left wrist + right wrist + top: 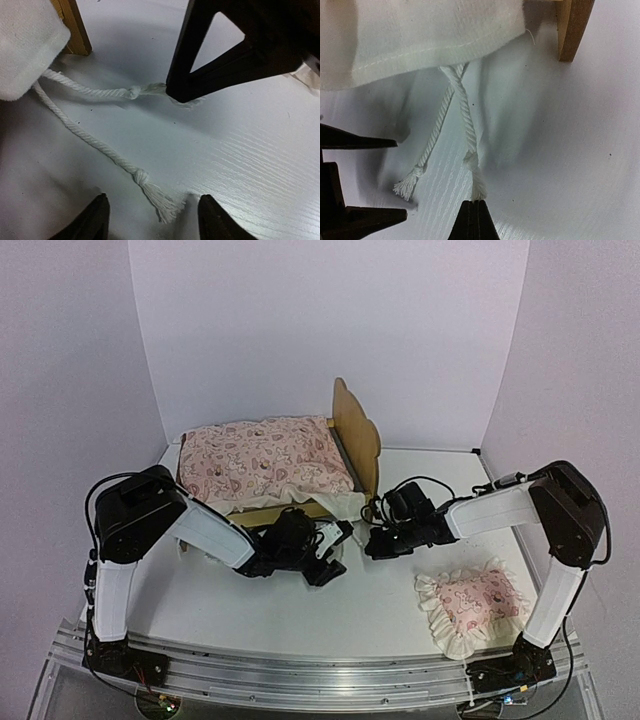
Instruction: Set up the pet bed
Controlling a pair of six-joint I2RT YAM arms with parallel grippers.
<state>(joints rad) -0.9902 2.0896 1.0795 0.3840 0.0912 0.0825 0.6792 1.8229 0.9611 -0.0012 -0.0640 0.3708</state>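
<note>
Wrist views only, lost to you overhead: right hand (pixel 476 206) clamps the end of one cord (pixel 464 117); left hand (pixel 152 202) wide, straddling other cord (pixel 97 144).

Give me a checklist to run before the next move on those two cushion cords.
1. Right gripper shut on the first cord's end: ok.
2. Left gripper open, astride the loose cord's tassel: ok.
3. Loose cord gripped: not ok, lying on the table.
4. Cords tied together: not ok.
5. Cushion on the pet bed: ok.
6. Pillow on the bed: not ok, on the table.
</note>
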